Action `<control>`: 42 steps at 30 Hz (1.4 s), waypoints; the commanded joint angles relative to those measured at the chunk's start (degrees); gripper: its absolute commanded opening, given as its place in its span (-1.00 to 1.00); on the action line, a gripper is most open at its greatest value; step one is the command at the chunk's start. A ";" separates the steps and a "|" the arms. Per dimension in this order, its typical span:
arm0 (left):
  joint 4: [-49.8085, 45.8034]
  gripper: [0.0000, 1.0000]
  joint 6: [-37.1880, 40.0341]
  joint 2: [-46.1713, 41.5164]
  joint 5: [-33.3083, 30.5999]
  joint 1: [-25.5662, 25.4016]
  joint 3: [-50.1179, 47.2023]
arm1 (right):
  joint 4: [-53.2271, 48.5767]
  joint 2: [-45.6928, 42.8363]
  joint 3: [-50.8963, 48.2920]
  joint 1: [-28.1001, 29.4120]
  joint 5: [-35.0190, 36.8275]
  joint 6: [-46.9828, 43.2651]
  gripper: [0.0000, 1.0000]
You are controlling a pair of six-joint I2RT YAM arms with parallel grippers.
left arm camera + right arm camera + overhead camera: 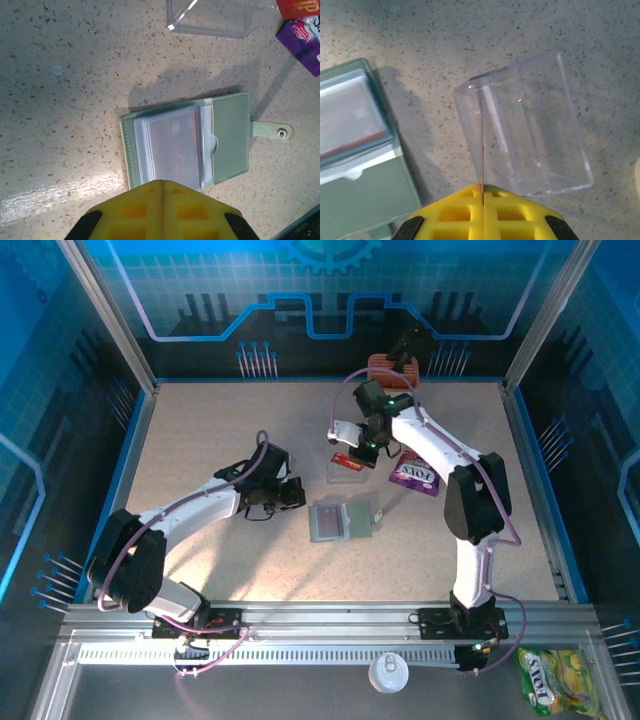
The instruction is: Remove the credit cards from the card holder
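Two end effectors hang over the speckled table [200, 430]. The left end effector [162, 184], its yellow fingers [132, 210] pressed together and empty, hovers by the flat grey-green folding card holder [230, 135], which lies open. The right end effector [482, 187] pinches a thin red credit card [482, 145] edge-on above a clear plastic box [540, 140].
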 commanded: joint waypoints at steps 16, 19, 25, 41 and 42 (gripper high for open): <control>-2.10 -0.92 0.50 -2.66 -1.09 0.87 -0.28 | -23.17 17.49 23.51 -1.61 -3.40 -12.44 -1.00; -2.33 -0.92 0.50 -2.94 -1.18 0.92 -0.61 | -25.26 18.14 25.27 -1.61 -5.43 -12.82 -1.00; -2.56 -0.92 0.50 -4.48 -1.57 0.87 -2.02 | -26.48 20.38 24.98 -0.74 -6.52 -13.50 -1.00; -0.29 -0.91 -1.03 -7.50 -1.94 0.87 -6.12 | -24.42 20.87 20.75 3.44 -6.13 -14.29 -1.00; -0.32 -0.91 -0.99 -7.69 -1.93 0.88 -6.26 | -24.31 20.80 20.59 3.44 -6.01 -14.29 -1.00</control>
